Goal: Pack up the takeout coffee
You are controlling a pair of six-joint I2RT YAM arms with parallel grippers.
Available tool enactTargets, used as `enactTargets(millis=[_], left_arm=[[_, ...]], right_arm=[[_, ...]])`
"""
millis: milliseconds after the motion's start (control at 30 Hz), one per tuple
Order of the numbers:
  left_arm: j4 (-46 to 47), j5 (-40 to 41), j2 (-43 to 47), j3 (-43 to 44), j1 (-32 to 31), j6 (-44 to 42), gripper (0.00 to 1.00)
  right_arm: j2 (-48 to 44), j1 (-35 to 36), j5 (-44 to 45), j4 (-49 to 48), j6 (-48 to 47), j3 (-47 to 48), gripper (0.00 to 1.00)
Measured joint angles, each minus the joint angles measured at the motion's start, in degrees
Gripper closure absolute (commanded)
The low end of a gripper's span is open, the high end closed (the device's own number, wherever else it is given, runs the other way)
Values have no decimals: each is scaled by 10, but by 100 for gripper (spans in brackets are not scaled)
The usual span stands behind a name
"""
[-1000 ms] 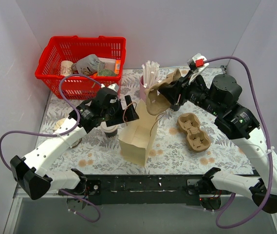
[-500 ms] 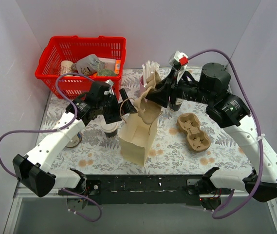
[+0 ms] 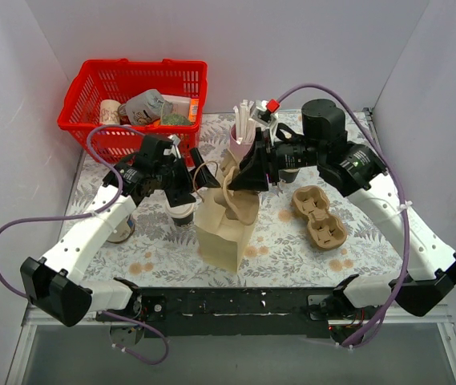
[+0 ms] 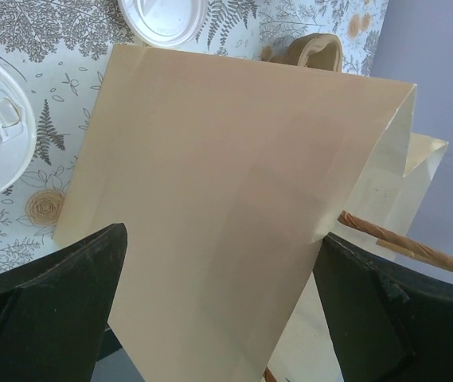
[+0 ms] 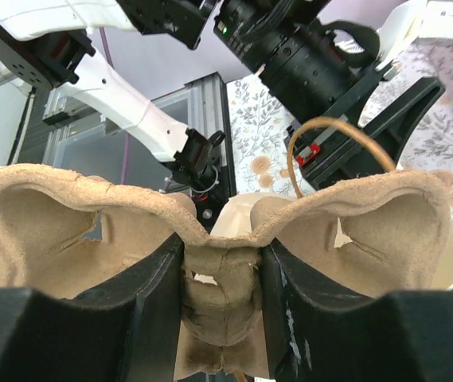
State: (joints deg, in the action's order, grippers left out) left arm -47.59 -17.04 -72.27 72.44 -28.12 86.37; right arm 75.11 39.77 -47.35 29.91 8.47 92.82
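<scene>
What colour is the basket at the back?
The basket is bright red; the top external view shows it best.

Red basket (image 3: 74, 95), tan paper bag (image 3: 219, 238), brown takeout coffee (image 3: 183, 218) — tablecloth (image 3: 285, 242) printed with grey ferns.

Robot lab cell, plain pale walls (image 3: 292, 48) around a floral-clothed table (image 3: 163, 249), black mounting rail (image 3: 236, 309)

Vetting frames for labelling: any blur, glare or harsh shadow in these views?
Top external: evenly lit, sharp, no glare. Left wrist: paper bag crisp, black fingers in the bottom corners soft-edged. Right wrist: pulp carrier in focus, its lower middle shaded.
</scene>
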Motion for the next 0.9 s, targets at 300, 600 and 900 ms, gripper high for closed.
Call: enactTargets(millis=[300, 600, 900], left_arm=[[9, -9, 16, -13, 36, 0, 2], [32, -20, 38, -13, 40, 0, 2], [30, -3, 52, -19, 40, 6, 2]], right_arm=[[28, 0, -37, 9, 14, -29, 56], [48, 0, -53, 12, 27, -46, 56], [64, 0, -82, 8, 21, -46, 55]])
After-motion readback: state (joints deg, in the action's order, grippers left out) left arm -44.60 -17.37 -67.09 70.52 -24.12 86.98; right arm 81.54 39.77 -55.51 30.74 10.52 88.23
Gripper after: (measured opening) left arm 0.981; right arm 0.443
